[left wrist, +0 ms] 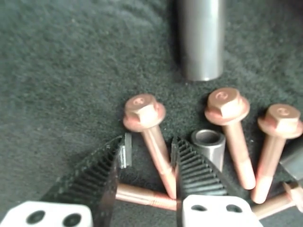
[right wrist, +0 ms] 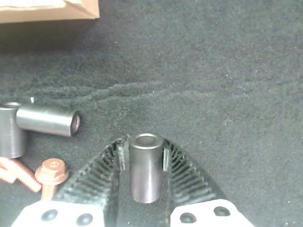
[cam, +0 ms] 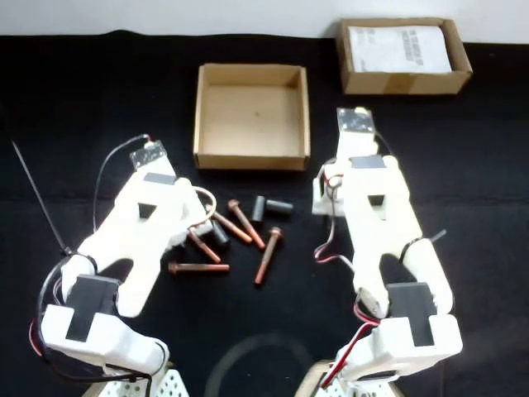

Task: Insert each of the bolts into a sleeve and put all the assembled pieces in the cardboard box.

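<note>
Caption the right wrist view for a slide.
Right gripper closed on a sleeve; a lying sleeve and a bolt nearby on the black cloth.

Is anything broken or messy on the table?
Nothing looks broken. The bolts lie jumbled on the table, pointing every way. The cardboard box holds nothing. The right gripper holds one sleeve.

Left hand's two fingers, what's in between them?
A copper bolt lies between the left hand's open fingers, shown in the left wrist view.
</note>
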